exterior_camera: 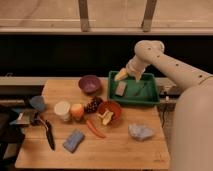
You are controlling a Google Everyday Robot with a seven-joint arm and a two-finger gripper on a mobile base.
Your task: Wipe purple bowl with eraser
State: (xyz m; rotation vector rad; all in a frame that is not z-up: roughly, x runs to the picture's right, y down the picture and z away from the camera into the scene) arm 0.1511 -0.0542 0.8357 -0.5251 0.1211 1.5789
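Gripper (121, 75) hangs over the far-left corner of the tray (145, 96), toward the far right of the bench (120, 150). It is wide open. Eraser (120, 88) lies flat in the tray, just below the gripper. Bowl (90, 83) sits at the far edge, just left of the tray.

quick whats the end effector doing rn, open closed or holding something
end effector: just above the eraser in the green tray; open
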